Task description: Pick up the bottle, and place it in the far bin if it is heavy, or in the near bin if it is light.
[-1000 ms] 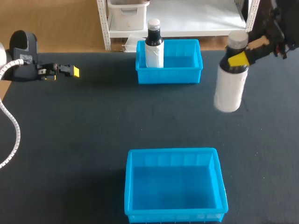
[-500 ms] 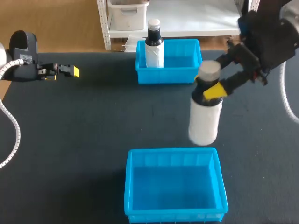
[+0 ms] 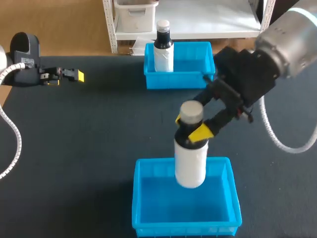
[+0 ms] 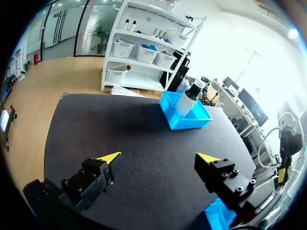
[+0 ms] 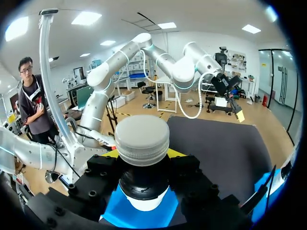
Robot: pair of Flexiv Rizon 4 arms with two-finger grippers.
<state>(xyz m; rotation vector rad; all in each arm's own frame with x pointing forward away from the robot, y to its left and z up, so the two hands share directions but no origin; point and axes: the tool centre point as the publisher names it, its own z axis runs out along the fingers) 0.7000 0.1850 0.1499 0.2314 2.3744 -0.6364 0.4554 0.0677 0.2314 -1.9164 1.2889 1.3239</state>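
White bottle (image 3: 190, 161) clamped at the neck in right gripper (image 3: 191, 128): carried from near the table's (image 3: 74, 148) far right corner, leftward and nearward, now hanging over the near bin's (image 3: 136, 198) far rim

Dark table (image 3: 74, 148) w/ far bin (image 3: 179, 80) & near bin (image 3: 183, 229).

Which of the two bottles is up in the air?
The white bottle with the grey cap, held by the right pincer above the near bin. The other bottle stands in the far bin.

Head camera high behind, downward; far bin (image 3: 179, 80) also in low left-wrist fisheye.
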